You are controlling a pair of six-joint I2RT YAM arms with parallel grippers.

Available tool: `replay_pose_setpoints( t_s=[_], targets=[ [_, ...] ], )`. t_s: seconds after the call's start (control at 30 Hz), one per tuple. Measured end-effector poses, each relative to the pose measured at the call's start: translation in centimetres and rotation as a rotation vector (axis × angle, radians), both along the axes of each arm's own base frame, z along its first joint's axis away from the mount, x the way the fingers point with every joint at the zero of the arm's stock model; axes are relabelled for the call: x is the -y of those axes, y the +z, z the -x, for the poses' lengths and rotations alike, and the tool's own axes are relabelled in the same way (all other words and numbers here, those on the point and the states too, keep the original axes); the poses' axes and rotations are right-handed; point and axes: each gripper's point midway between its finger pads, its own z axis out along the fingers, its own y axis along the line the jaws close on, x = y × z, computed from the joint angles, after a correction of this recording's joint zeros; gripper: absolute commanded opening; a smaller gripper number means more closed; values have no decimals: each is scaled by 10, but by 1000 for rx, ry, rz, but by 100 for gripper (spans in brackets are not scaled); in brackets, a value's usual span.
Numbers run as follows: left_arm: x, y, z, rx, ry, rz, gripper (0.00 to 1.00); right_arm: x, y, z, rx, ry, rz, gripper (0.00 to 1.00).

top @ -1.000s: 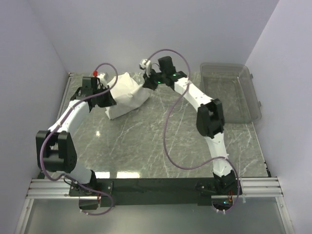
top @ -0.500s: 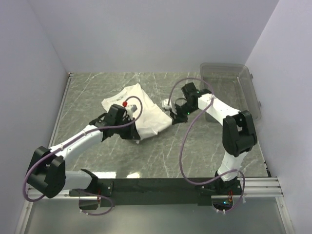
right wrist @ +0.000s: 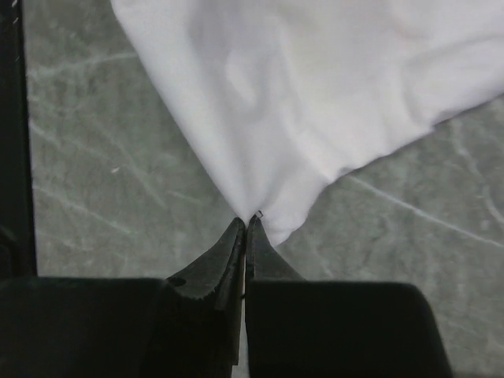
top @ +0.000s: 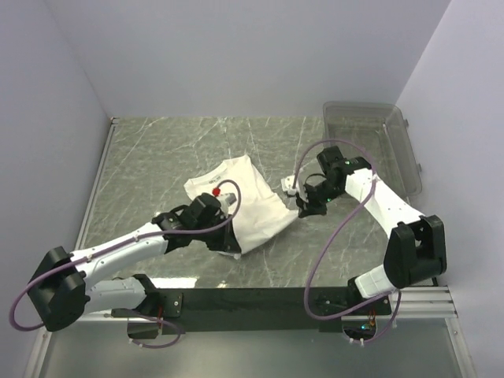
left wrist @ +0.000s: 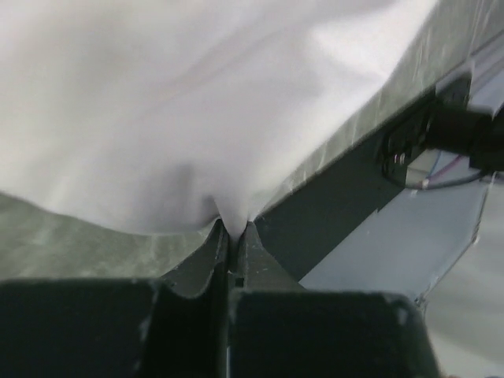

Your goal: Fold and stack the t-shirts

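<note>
One white t-shirt [top: 246,198] lies spread near the middle of the table [top: 150,153], its cloth drawn out between our two pinches. We have the left gripper [left wrist: 233,230] clamped shut on the shirt's near edge, the fabric puckering right into the closed fingers. The right gripper [right wrist: 246,223] is likewise closed, on a corner at the shirt's right side, with only a thin tip of cloth between the fingers. We see no red print, so it probably faces down.

That slim right-hand hold worries us: a hard pull could slip the corner free and leave the fold crooked. Our left hold sits close to the table's front edge, so cloth dragged nearer might hang over it. The bin [top: 370,150] stands well apart at the far right.
</note>
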Motion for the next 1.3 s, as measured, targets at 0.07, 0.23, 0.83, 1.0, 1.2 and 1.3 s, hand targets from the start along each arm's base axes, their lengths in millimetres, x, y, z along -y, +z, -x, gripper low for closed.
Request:
replay_pose_setpoints(
  t_s=[0.07, 0.23, 0.83, 1.0, 1.2, 1.3],
  targets=[
    [-11, 5, -20, 13, 66, -4, 0, -9, 9, -19, 5, -37, -16, 0],
    [-59, 28, -107, 98, 295, -13, 0, -51, 33, -105, 30, -156, -76, 0],
    [-186, -10, -268, 132, 565, -218, 0, -193, -6, -286, 90, -593, -184, 0],
    [-186, -21, -286, 135, 536, -238, 0, -184, -11, -301, 141, -689, -158, 0],
    [-186, -9, -309, 204, 534, -226, 1, -176, -9, -316, 192, -772, -158, 0],
    [-186, -8, -313, 215, 537, -227, 1, -176, -8, -320, 199, -794, -165, 0]
  ],
)
